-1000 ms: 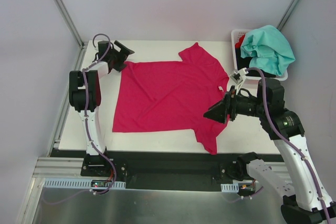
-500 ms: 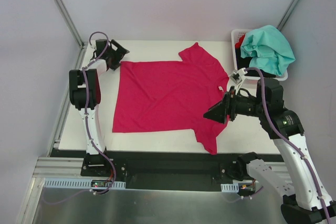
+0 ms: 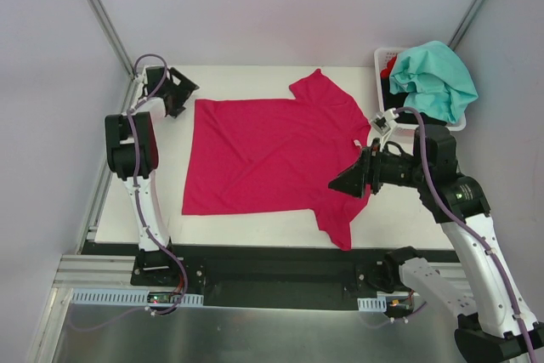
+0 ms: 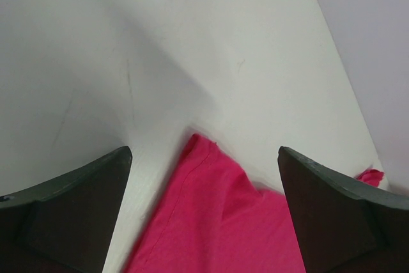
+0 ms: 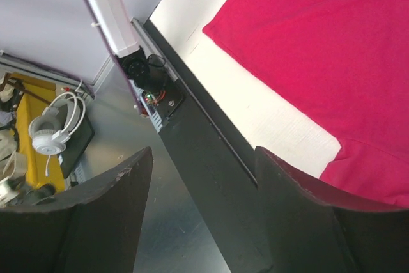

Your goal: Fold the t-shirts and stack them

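While a white plastic basket [image 3: 380, 59] stands at the far right corner of the white worktop [image 3: 246, 76], a teal-mint t-shirt [image 3: 435, 78] drapes over its rim, with red cloth [image 3: 389, 65] and black cloth [image 3: 394, 89] beneath it. The left arm reaches to the far left corner. The left end effector [image 3: 174, 91] is spread wide and holds nothing, its fingers just left of the cloth's far left corner. The right arm bends leftward. The right end effector [image 3: 344, 183] is raised over the collar side, parted and empty. The large magenta-pink t-shirt [image 3: 263, 155] lies flat mid-worktop, hem toward the left edge, sleeves toward the far and near edges. Its small white label [image 3: 358, 144] shows at the collar.
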`<state>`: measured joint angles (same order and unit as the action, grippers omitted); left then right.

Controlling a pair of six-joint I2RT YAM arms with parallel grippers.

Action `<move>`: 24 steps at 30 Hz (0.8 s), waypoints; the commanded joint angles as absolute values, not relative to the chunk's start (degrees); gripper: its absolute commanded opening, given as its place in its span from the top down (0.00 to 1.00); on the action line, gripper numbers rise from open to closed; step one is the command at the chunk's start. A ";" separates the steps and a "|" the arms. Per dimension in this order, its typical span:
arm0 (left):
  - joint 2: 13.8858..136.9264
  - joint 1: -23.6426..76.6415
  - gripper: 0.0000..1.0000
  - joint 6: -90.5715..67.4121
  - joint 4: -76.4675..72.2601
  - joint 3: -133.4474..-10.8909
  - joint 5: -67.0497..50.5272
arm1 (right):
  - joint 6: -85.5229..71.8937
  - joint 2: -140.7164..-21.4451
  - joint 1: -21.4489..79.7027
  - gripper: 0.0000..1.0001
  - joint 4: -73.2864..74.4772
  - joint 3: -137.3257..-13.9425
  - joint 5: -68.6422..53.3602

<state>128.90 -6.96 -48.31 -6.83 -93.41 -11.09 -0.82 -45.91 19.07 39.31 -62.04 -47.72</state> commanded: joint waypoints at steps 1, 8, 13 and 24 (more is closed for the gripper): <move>117.71 -4.40 0.01 -43.52 -2.92 -89.13 -5.65 | -0.26 -47.01 19.42 0.29 38.32 -63.10 -41.85; 100.23 7.46 0.01 -36.83 14.67 -79.76 1.90 | -1.93 -65.72 19.34 0.26 38.33 -67.33 -24.44; 92.30 15.55 0.01 -38.05 20.73 -68.04 4.14 | -2.55 -77.60 19.51 0.26 39.73 -64.62 -12.31; 78.66 25.93 0.01 -41.93 28.21 -52.47 9.49 | -5.36 -79.45 19.95 0.25 35.06 -54.40 -6.95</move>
<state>83.37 25.17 -40.51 25.50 -53.98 5.04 -3.86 -79.61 19.44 36.53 -52.60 -11.07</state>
